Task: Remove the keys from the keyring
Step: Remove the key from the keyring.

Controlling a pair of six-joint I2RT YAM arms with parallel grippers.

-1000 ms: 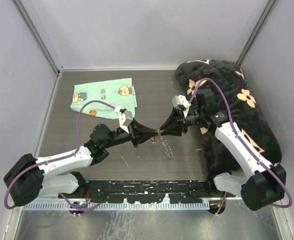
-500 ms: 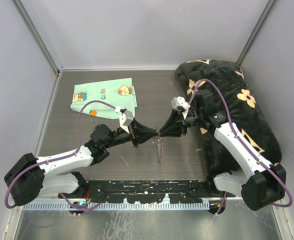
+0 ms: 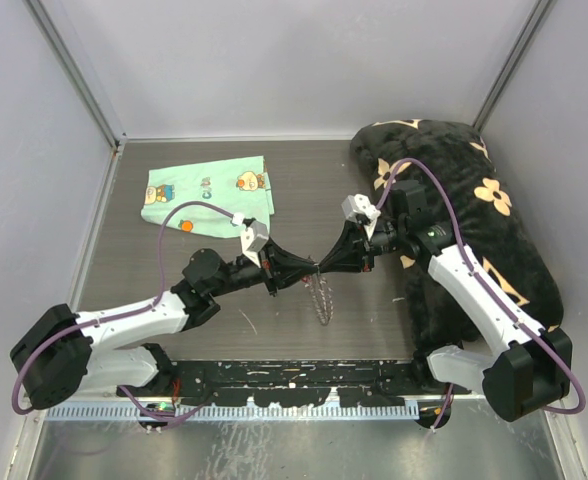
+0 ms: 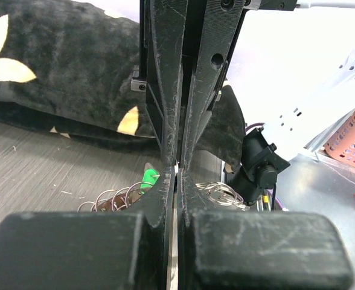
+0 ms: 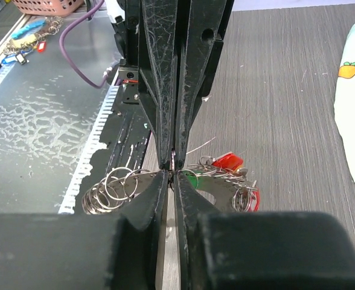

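Swung from its tilt, the keyring [image 3: 321, 296] hangs straight at centre frame, left gripper [image 3: 312, 268] and right gripper [image 3: 326, 266] both pinched onto its wire, keys [image 5: 229, 162] apparently all still threaded.

A dark grey wood-grain tabletop [image 3: 304, 190] fills the enclosure. It is boxed in by pale lavender-grey walls [image 3: 274, 60], with silver metal frame posts [image 3: 74, 70] rising from its far corners. A mint-green cartoon-print cloth [image 3: 189, 185] lies flat near the far-left corner. A black plush blanket with cream flowers [image 3: 454, 150] is heaped along the right edge. A black rail [image 3: 304, 372] runs along the near edge, with a bare, streaked metal shelf [image 3: 274, 445] on its outer side. The light is soft and even, without hard shadows. In the left wrist view a pink basket [image 4: 352, 142] stands off the tabletop.
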